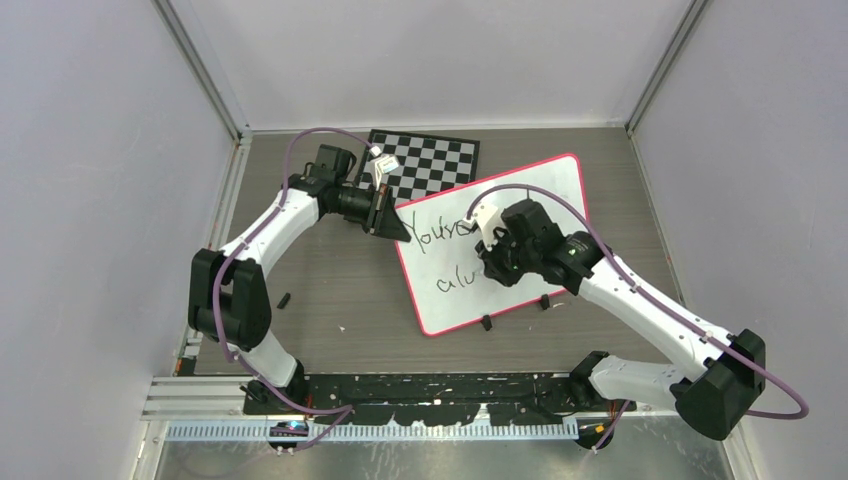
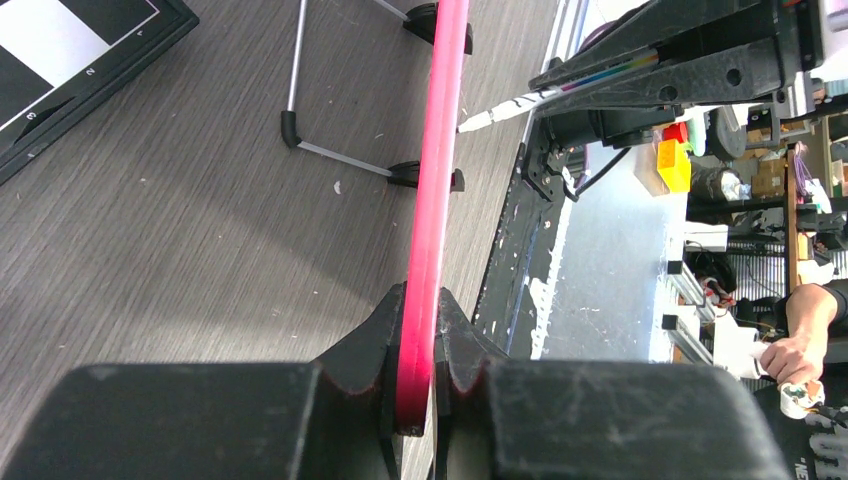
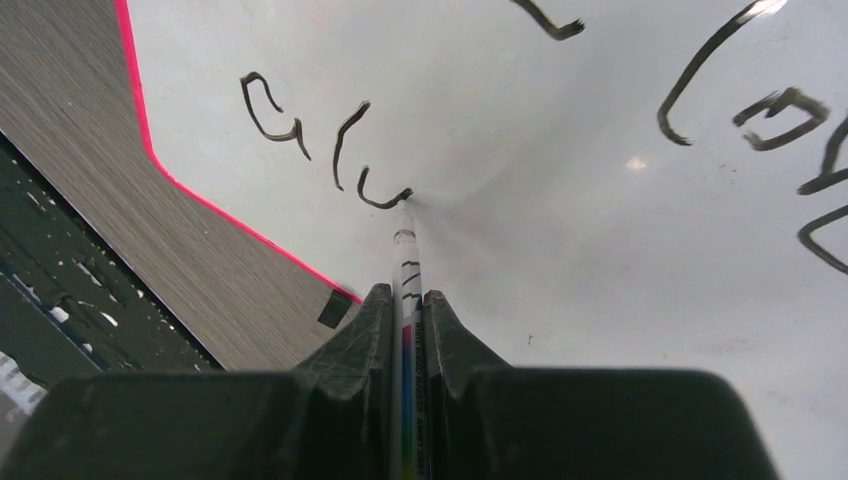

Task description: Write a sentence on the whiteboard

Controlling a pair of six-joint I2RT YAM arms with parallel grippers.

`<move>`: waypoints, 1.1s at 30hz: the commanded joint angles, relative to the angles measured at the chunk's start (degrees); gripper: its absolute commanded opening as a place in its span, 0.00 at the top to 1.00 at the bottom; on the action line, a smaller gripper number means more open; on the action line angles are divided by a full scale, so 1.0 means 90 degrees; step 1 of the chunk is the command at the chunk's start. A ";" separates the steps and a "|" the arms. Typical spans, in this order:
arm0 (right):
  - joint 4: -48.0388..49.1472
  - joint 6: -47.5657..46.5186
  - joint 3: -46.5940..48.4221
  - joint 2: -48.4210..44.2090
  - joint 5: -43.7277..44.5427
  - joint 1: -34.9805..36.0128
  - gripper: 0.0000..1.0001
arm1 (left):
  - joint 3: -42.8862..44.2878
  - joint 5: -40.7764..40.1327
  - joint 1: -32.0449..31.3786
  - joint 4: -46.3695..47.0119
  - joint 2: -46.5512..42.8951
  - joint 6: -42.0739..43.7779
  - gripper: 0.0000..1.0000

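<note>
**Task progress, mid-inscription.** The whiteboard [image 1: 450,312] stands at an angle on the table [image 1: 330,290], with the checkerboard [image 1: 430,165] just beyond its far left corner. In the left wrist view its pink frame runs edge-on, with black clip feet touching the tabletop. The left gripper [image 2: 420,330] is clamped on the frame at the board's upper left corner, its two fingers pressed against either face, steadying the panel. The right gripper [image 3: 405,300] hangs over the board's lower middle, closed tightly around a marker [image 3: 407,260] whose tip touches the white surface. The sentence [image 3: 330,150] so far runs to two lines. The upper line begins "You're" and continues with letters that look like "lo"; the overhead view hides part of it behind the right arm, and the wrist view crops it. The lower line, near the board's lower left corner, shows only "al" and a curved stroke that ends at the marker tip. By this evidence the first line is probably complete. The second is barely begun: the current letter needs finishing, then the rest of the word and any closing mark.
</note>
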 commanded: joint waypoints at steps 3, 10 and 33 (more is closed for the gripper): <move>0.0016 -0.0084 -0.0307 -0.0164 -0.0002 -0.0047 1.00 | 0.0145 -0.0427 -0.0065 -0.0139 0.0142 0.0203 1.00; -0.0030 -0.0185 -0.0220 -0.0222 0.0232 -0.0140 1.00 | 0.0126 -0.0427 -0.0066 -0.0122 0.0157 0.0185 1.00; -0.0282 -0.0082 0.0055 -0.0274 0.0341 -0.0418 1.00 | 0.0266 -0.0435 -0.0073 -0.0158 0.0240 0.0186 1.00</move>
